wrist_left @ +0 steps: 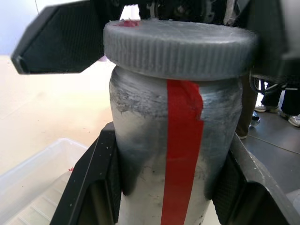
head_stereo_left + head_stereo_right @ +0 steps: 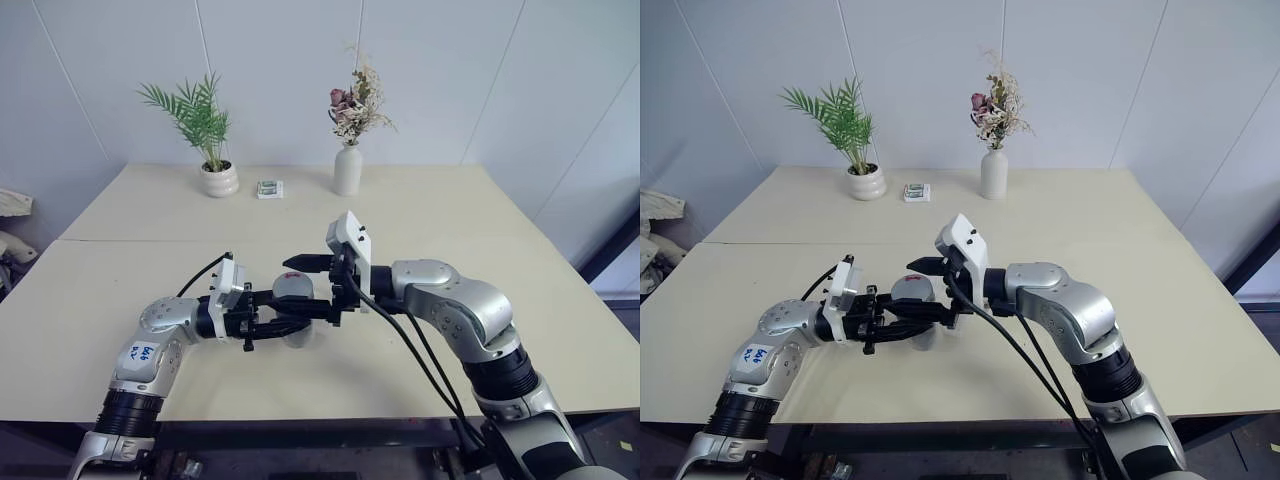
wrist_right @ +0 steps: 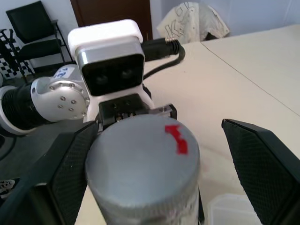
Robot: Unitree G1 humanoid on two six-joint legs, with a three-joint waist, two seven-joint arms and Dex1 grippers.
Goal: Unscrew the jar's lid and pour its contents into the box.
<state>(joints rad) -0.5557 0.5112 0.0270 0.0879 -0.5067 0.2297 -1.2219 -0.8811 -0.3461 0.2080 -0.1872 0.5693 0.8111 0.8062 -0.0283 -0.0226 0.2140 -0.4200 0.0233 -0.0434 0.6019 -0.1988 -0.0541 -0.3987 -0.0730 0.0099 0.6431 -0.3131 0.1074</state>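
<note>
jar [image 1: 164, 159] clamped upright by the left gripper [image 2: 290, 325] above the table [image 2: 480, 230] | lid [image 3: 140, 168] seen on, straddled by the wide-spread right gripper [image 3: 154, 173] fingers, contact not discernible | red stripe down the side shown by left wrist view (red mark on the cap top by right wrist view) | box [image 1: 33, 180] corner seen just beside the jar

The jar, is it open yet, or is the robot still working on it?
Not yet. Done: the left gripper holds the jar. In hand: the right gripper's jaws stand open around the lid, which is on. Left: unscrewing, then pouring into the box.
</note>
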